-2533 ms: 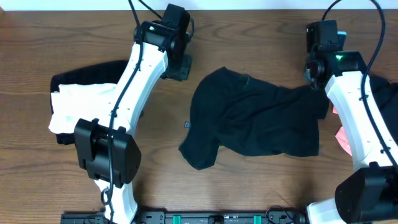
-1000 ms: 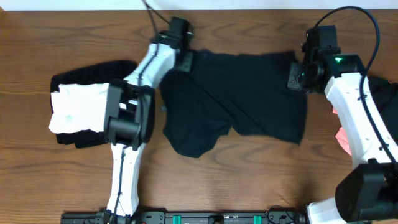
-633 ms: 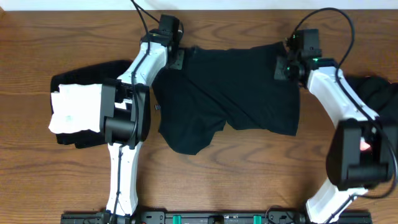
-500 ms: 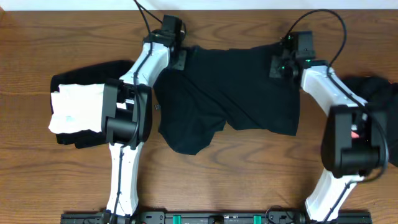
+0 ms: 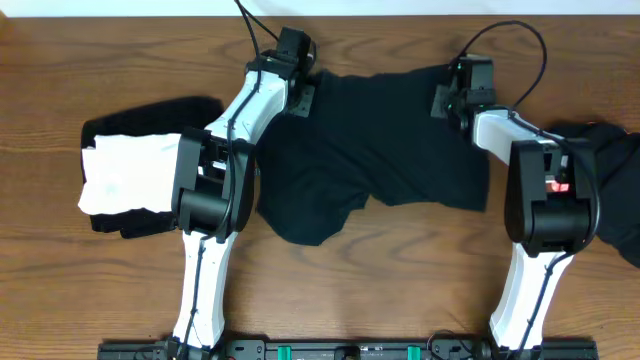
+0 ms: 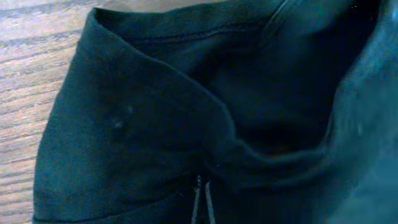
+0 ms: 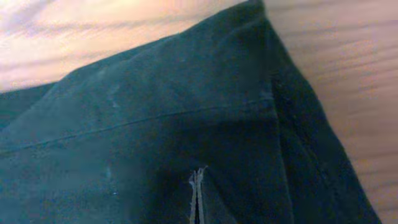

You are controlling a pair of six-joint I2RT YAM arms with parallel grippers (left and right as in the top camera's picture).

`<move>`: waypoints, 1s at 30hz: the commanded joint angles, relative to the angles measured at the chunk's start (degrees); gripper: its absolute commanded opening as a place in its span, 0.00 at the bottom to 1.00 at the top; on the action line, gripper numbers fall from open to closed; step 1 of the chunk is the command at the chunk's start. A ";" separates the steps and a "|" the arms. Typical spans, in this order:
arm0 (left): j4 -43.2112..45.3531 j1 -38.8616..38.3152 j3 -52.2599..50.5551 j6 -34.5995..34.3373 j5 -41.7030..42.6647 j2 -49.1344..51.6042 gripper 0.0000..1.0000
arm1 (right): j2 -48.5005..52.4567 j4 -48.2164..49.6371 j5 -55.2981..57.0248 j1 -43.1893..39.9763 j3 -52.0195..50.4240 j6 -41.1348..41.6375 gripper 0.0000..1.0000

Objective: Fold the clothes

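A black shirt (image 5: 375,140) lies spread across the middle of the wooden table. My left gripper (image 5: 300,92) is shut on the black shirt at its far left corner; the left wrist view shows the cloth (image 6: 161,124) bunched around the closed fingertips (image 6: 202,186). My right gripper (image 5: 447,98) is shut on the black shirt at its far right corner; the right wrist view shows a hemmed edge of it (image 7: 186,118) pinched at the closed fingertips (image 7: 198,177). The near left part of the shirt hangs down in a rumpled lobe (image 5: 305,215).
A folded white garment (image 5: 125,175) lies on a black one (image 5: 150,110) at the left. Dark clothes (image 5: 615,170) lie piled at the right edge. The table's far edge (image 5: 400,8) runs just behind both grippers.
Both grippers took hold of the shirt's far corners and drew them towards the far edge, spreading the shirt flatter. In the last half second the shirt shifted slightly to the right.
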 commanded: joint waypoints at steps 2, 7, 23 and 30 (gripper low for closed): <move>-1.49 -0.50 -1.18 1.57 1.68 4.00 0.06 | 4.87 -0.81 8.72 -5.07 -0.59 -1.16 0.01; -1.07 -0.50 -1.16 4.15 1.38 4.00 0.08 | 4.09 -0.81 5.20 -6.62 0.11 -5.01 0.01; -10.75 -0.17 -0.07 -1.14 -3.43 -14.56 0.76 | -23.17 -15.63 -4.15 -6.60 0.74 -5.70 0.46; -24.59 -0.20 -0.07 -8.63 4.09 -24.41 0.47 | -33.00 -37.11 -5.81 -6.34 0.74 -3.39 0.44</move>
